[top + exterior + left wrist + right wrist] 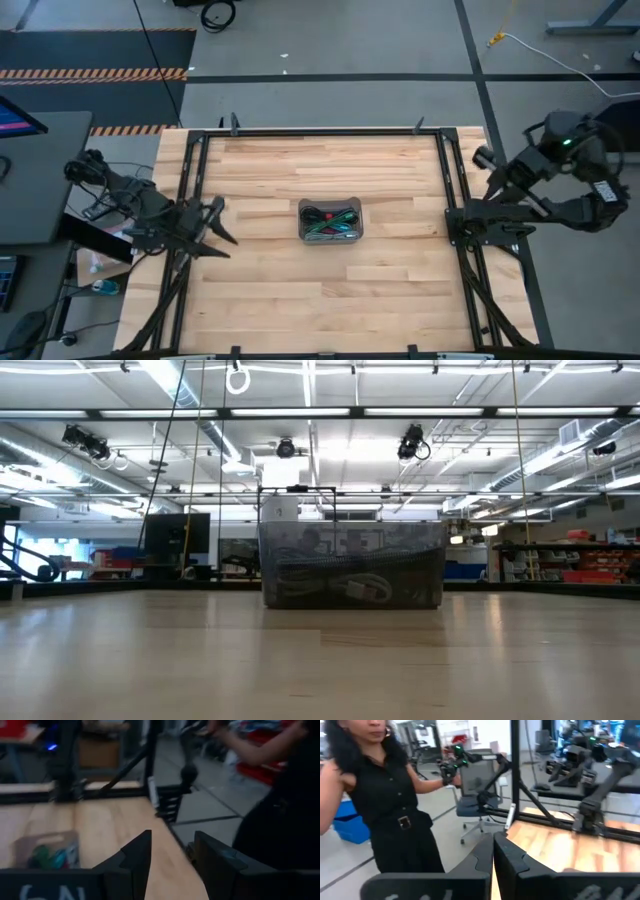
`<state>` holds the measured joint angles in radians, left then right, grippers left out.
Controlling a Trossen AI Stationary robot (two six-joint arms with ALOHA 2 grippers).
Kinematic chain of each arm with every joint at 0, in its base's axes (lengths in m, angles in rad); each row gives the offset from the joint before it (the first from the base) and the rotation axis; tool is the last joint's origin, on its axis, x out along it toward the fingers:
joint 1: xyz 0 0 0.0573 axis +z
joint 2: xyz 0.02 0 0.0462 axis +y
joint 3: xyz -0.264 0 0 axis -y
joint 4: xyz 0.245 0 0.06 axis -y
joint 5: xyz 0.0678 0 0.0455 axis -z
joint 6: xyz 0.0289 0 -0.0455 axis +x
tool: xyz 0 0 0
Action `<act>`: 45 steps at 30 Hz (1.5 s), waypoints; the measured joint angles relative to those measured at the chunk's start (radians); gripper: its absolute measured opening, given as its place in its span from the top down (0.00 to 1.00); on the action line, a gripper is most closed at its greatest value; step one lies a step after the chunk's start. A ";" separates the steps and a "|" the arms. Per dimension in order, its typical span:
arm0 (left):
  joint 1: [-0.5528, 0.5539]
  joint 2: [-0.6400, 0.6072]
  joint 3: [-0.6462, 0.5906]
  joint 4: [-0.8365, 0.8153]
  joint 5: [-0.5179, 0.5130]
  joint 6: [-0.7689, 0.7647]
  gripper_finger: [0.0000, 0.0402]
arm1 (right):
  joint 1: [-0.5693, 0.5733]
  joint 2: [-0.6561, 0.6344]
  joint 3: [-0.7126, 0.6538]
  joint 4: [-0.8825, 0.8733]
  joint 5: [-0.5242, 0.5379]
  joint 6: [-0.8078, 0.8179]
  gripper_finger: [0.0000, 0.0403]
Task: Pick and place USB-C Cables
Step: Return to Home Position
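Observation:
A grey see-through tray [303,228] stands in the middle of the wooden table, bottom flat on the wood. Several USB-C cables [333,221], green, magenta and black, lie bundled inside it; they also show through the tray wall [350,588] and in the left wrist view [50,856]. My left gripper [218,226] hangs open over the table's left edge, pointing roughly level toward the tray, with nothing between its fingers [137,865]. My right gripper [456,222] is drawn back over the table's right edge, its fingers [506,855] shut on nothing.
Black frame rails and struts [320,131] run around the table and beside both arms. A person in black [385,800] stands off the middle of the table's near edge and also shows in the left wrist view [280,815]. Bare wood surrounds the tray on all sides.

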<state>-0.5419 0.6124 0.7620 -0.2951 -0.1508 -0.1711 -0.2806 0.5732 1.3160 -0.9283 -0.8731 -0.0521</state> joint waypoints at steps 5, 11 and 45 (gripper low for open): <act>0.000 -0.098 -0.188 0.209 0.077 0.090 0.61 | 0.000 -0.115 -0.279 0.279 -0.075 0.094 0.98; 0.000 -0.148 -0.322 0.334 0.103 0.128 0.61 | 0.000 -0.266 -0.594 0.518 -0.003 0.238 0.98; 0.675 -0.155 -0.704 0.817 0.430 0.112 0.61 | -0.011 -0.567 -0.971 0.591 0.308 0.127 0.98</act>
<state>0.1329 0.4579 0.0578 0.5222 0.2793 -0.0591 -0.2920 0.0067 0.3447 -0.3374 -0.5648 0.0753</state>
